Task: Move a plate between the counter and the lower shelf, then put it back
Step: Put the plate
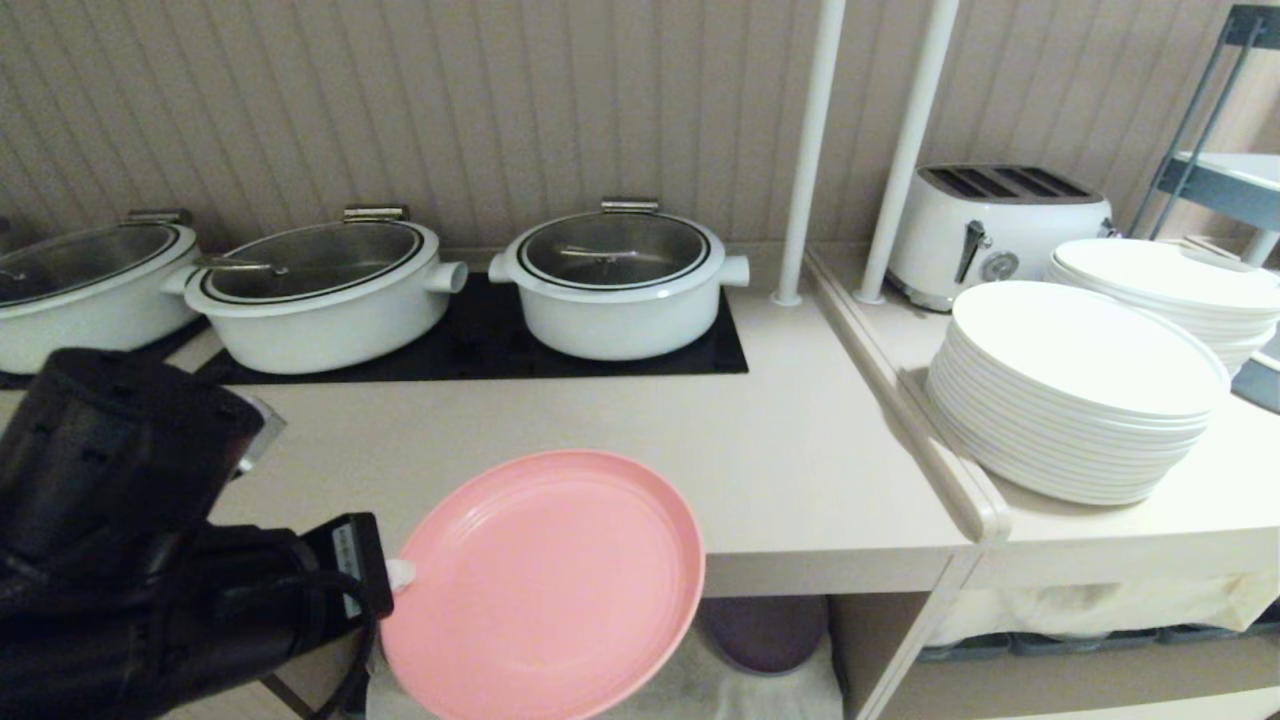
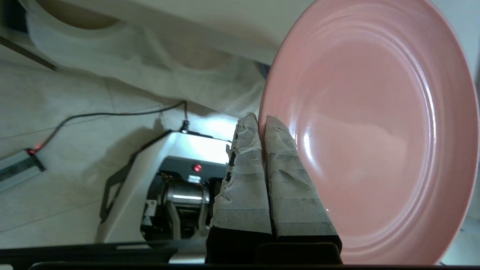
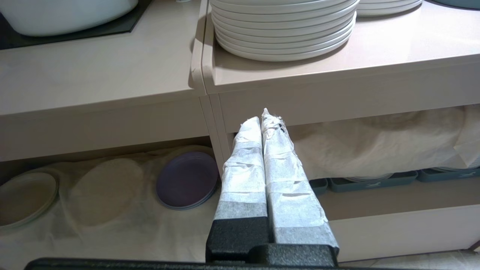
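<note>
Plate (image 1: 545, 585) tilted, rim pinched by left gripper (image 1: 397, 575), before counter (image 1: 780, 460)

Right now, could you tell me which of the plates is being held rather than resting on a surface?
The pink plate, pinched at its rim by the left tool in front of the counter. The white plates sit stacked; the purple plate lies on the shelf.

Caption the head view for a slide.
Left hand grips the pink plate by its rim, in front of the counter edge.
</note>
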